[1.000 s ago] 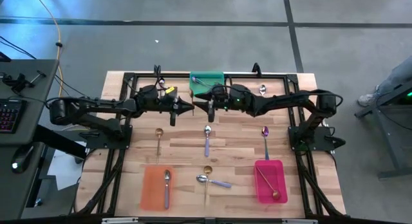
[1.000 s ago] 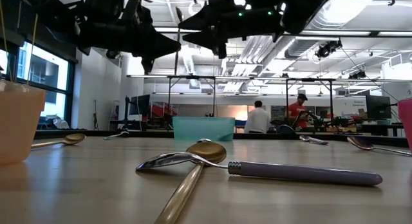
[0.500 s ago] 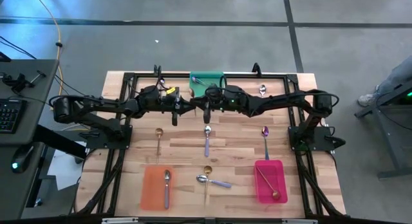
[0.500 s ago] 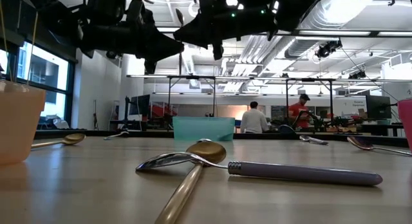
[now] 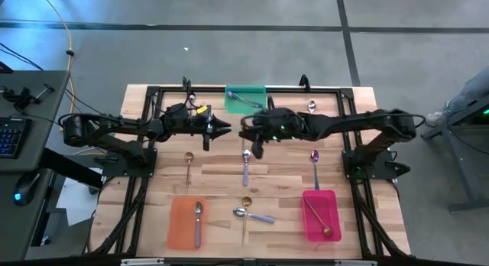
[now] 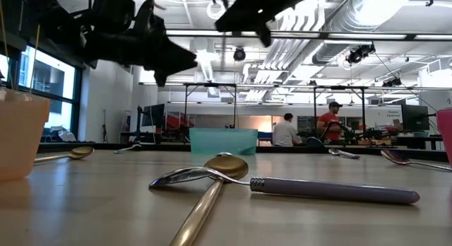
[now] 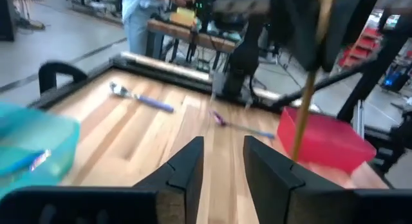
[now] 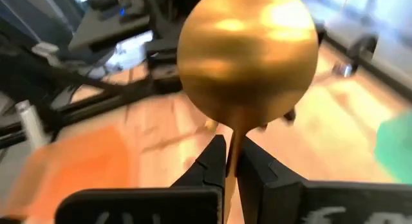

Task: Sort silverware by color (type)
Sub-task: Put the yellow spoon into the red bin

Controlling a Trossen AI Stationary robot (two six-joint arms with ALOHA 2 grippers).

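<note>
My right gripper (image 8: 232,147) hovers above the table's middle (image 5: 250,136), shut on a gold spoon (image 8: 248,56). My left gripper (image 7: 223,147) stands open just to its left (image 5: 228,127), nothing between its fingers. On the table lie a gold spoon (image 5: 188,165), a silver one with a lavender handle (image 5: 245,165) and a purple one (image 5: 315,165). A gold spoon (image 5: 245,209) and a silver spoon (image 5: 254,215) lie crossed near the front. The orange tray (image 5: 177,228) holds a silver spoon, the pink tray (image 5: 330,209) a gold one, the green tray (image 5: 256,92) another spoon. My right gripper pinches the gold spoon's neck (image 8: 233,137), just below the bowl, between its two fingers. The fingers come nearly level from the table's right and lie across the spoon. The spoon stands upright, bowl up. Its handle (image 7: 306,102) hangs below the fingers, clear of the table.
Two more spoons lie at the far edge (image 5: 311,107) (image 5: 190,96). Black frame rails (image 5: 153,98) run round the tabletop. People stand in the room behind (image 6: 286,129).
My right gripper has shut and drawn away from my left gripper, toward the table's right and near edges, taking the gold spoon with it.
</note>
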